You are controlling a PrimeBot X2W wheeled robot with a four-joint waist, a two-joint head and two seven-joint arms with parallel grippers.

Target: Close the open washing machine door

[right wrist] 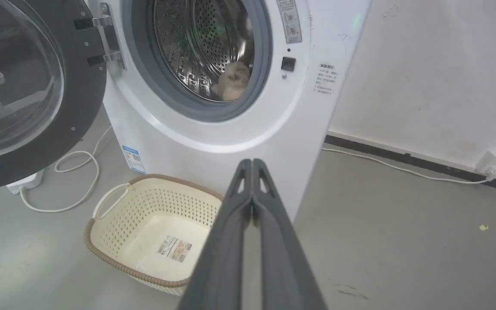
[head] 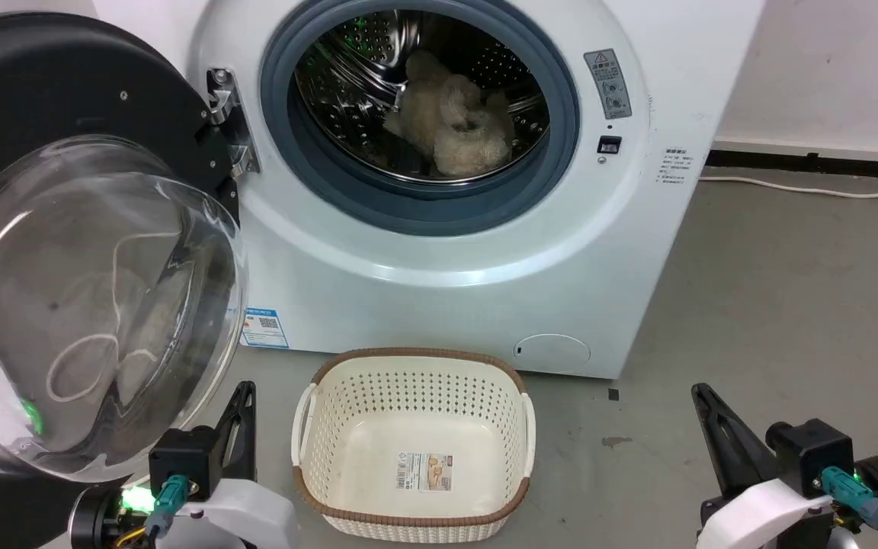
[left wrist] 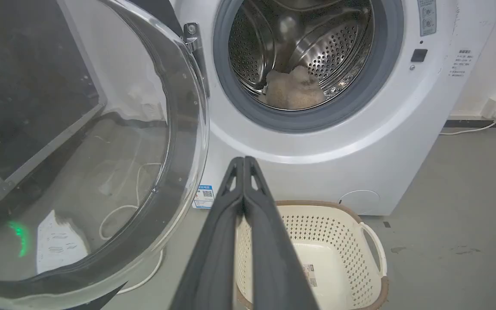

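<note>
1. A white washing machine (head: pixel 439 259) stands on a grey floor. Its smooth, curved front has a round opening. A blue-grey rubber ring (head: pixel 424 217) lines the opening, and behind it is a perforated steel drum (head: pixel 347 69).
2. The washing machine door (head: pixel 88 252) is swung wide open at the robot's left. It is a large round black frame around a bulging bowl of clear, glossy glass. The bulge faces the robot. The door is nearly as wide as the washer.
3. A cream plastic basket (head: pixel 416 355) sits on the floor just in front of the washer. It has lattice walls and a brown woven-look rim.
4. The left gripper (head: pixel 244 400) is just beside the door's lower edge, with its two long dark fingers pressed together on nothing. The door rises above it and to its left, so the left arm looks far nearer. Closing will likely mean swinging the door rightward toward the opening.
5. The right gripper (head: pixel 702 396) is well apart from the door, at the lower right. Its fingers are also pressed together and hold nothing.
6. A pale, fluffy bundle (head: pixel 450 122) lies inside the drum.
7. A metal hinge (head: pixel 225 122) on the opening's left side carries the door, so its turning axis is upright.
</note>
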